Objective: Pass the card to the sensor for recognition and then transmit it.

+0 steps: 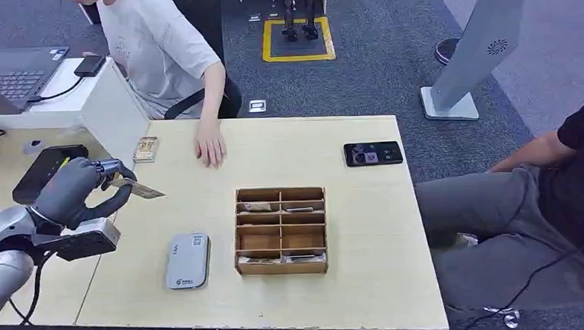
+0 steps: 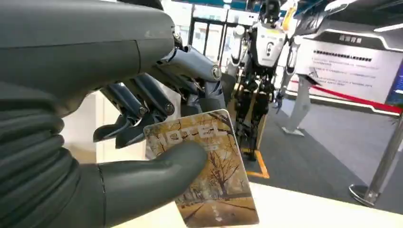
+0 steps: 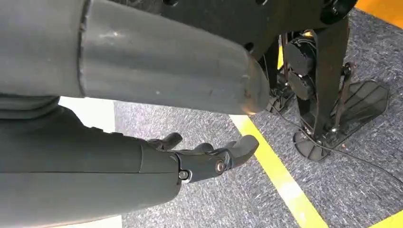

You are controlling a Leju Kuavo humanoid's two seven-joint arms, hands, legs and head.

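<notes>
While the left hand (image 1: 78,191) hangs above the near-left part of the pale wooden table (image 1: 368,281), it pinches a hotel card (image 1: 136,189) between its thick thumb (image 2: 157,173) and darker fingers (image 2: 138,102); the card juts out from the hand toward the table's middle, clear of the surface, and in the left wrist view its printed face shows an autumn street and the word HOTEL. Near the table's front edge lies a grey card reader (image 1: 187,261), flat and well apart from the hand. Just beside it, toward the right, stands a wooden divided box (image 1: 281,229) with cards lying in several of its compartments. Farther back on the left, behind the hand, a black device (image 1: 45,170) rests on the table, and a small stack of cards (image 1: 147,149) sits near a person's hand (image 1: 210,148) laid flat on the tabletop. A black phone (image 1: 373,153) lies toward the far right edge. In the right wrist view the right hand (image 3: 209,154) hangs over grey carpet with a yellow stripe, holding nothing, its fingers loosely apart.
</notes>
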